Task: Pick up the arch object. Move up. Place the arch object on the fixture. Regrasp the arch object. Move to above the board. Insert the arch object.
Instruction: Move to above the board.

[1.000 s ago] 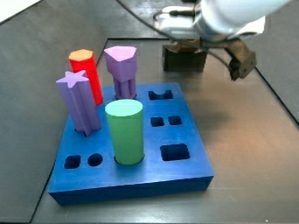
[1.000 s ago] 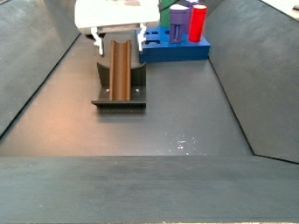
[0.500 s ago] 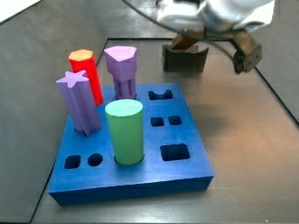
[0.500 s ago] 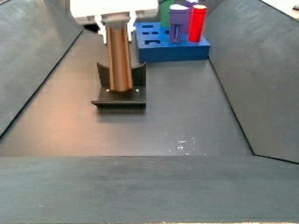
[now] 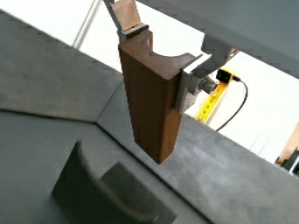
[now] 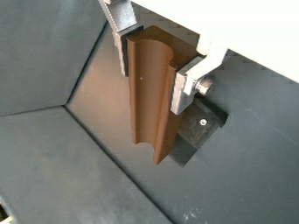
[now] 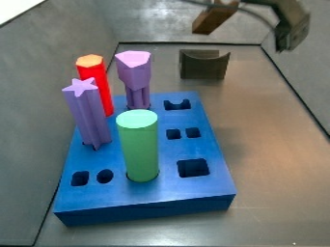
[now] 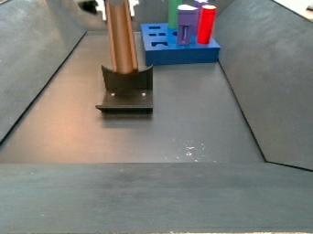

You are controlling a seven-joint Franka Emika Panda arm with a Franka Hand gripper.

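The plain matte brown arch block [image 6: 149,92] sits between silver gripper [image 6: 153,54] plates; the holed slab board [image 7: 149,154] is blue, the notched fixture [image 7: 203,64] dark olive-grey.

End effector [image 7: 245,13] at top edge, above fixture [image 7: 203,64], board [image 7: 194,188] nearer.

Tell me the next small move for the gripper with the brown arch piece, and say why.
Probably lift it further up. The gripper is shut on the arch object, which in a side view hangs clear above the fixture. Tall pegs such as the green cylinder stand on the board, so a low path looks risky.
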